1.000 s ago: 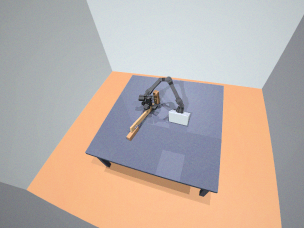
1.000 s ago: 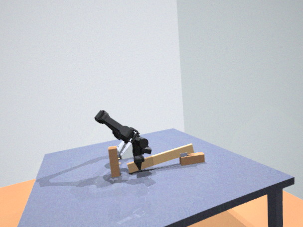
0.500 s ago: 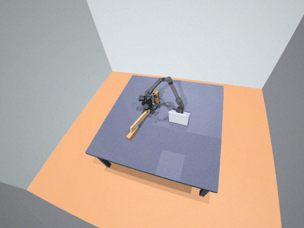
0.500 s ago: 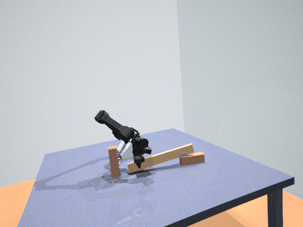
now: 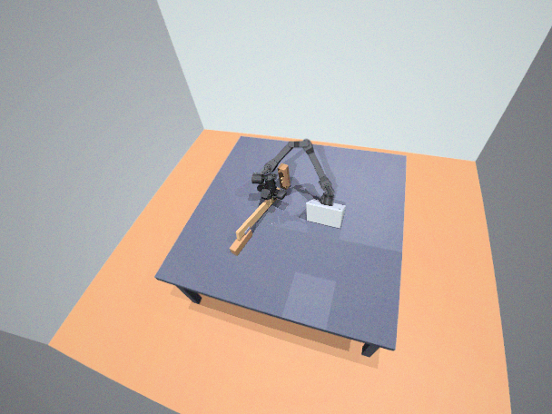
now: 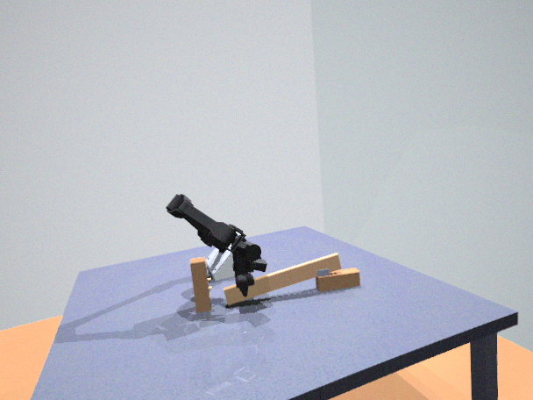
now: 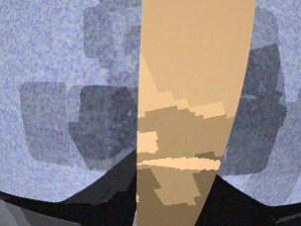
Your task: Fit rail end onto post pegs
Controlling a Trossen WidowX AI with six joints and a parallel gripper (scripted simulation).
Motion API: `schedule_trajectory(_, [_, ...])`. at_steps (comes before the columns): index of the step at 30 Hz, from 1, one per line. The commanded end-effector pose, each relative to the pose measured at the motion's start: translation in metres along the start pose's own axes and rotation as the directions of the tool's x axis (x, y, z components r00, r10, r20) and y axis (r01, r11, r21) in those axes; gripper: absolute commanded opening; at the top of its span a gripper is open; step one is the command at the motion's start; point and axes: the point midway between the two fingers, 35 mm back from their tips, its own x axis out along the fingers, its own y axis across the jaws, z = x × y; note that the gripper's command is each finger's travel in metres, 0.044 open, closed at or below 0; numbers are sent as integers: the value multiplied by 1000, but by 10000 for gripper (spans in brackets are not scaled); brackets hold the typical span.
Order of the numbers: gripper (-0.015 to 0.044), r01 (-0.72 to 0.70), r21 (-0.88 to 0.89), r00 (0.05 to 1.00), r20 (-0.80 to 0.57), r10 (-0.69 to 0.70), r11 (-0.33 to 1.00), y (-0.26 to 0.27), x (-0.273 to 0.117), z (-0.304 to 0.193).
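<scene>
The long pale rail (image 5: 254, 219) (image 6: 293, 275) (image 7: 195, 55) slopes down from the low footboard block (image 5: 241, 243) (image 6: 342, 281) to the table. Its far end rests at the grey bracket (image 6: 323, 272) and sticks up above the block. Its near end is down at the table in front of the upright post (image 5: 284, 176) (image 6: 201, 285), with a gap between them. Two pegs (image 6: 209, 284) stick out of the post toward the rail. My gripper (image 5: 274, 197) (image 6: 245, 291) (image 7: 160, 159) is shut on the rail close to its near end. The holes in the rail's end are hidden.
The arm's white base block (image 5: 325, 214) (image 6: 223, 265) stands to the right of the post in the top view. The arm (image 5: 315, 165) arches from it behind the post, and its forearm (image 6: 206, 225) passes above the post.
</scene>
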Motion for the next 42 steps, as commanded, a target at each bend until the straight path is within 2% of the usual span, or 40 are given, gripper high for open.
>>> schedule_trajectory(1, [0, -1, -2, 1000, -3, 1, 1000, 0, -2, 0])
schedule_trajectory(42, [0, -1, -2, 1000, -2, 1, 1000, -3, -23, 0])
